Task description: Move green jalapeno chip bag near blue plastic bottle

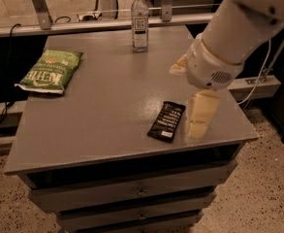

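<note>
1. The gripper (187, 98) hangs over the right front part of the table top (107, 110), just right of a black wrapper (166, 121). It is open and holds nothing.
2. Its 2 cream fingers (199, 113) are spread well apart. 1 points down toward the table near the front right corner. The other pokes out to the left, higher up, and is partly hidden behind the wrist.
3. The white arm (238, 28) comes in from the upper right corner and ends in a round white wrist above the right edge of the table.
4. The black wrapper lies flat on the table, set at a slant, with a pale label at its near end.
5. The green chip bag (49, 72) lies flat at the far left of the table top, with white block letters facing up. Its left corner reaches over the table's edge. It is far from the gripper.
6. The bottle (140, 21) stands upright at the back edge of the table, with a white cap and a dark label. It is well apart from the chip bag, which lies to its left and nearer the front.
7. Under the grey top there are drawers (141, 193). A thin cable (258, 81) hangs at the right, and the speckled floor (267, 188) shows around the base.
</note>
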Controlling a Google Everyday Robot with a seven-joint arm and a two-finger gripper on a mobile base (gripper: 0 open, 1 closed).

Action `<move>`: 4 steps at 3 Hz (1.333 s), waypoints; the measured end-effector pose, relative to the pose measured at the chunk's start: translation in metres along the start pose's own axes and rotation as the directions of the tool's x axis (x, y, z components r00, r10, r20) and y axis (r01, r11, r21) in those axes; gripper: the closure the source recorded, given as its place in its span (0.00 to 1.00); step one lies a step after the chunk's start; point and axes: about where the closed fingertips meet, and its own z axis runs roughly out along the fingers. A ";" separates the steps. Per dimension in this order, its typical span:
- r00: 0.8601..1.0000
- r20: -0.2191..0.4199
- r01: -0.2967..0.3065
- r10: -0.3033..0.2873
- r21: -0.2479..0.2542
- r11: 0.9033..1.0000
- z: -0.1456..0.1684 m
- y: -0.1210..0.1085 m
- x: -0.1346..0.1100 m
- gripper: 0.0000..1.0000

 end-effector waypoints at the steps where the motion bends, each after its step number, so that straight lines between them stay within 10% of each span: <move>1: 0.985 0.139 0.113 -0.100 -0.083 0.990 0.059 -0.003 -0.073 0.00; 2: 0.960 0.241 0.170 -0.140 -0.105 0.980 0.102 -0.021 -0.143 0.00; 4: 0.942 0.322 0.127 -0.098 -0.072 0.989 0.142 -0.096 -0.238 0.00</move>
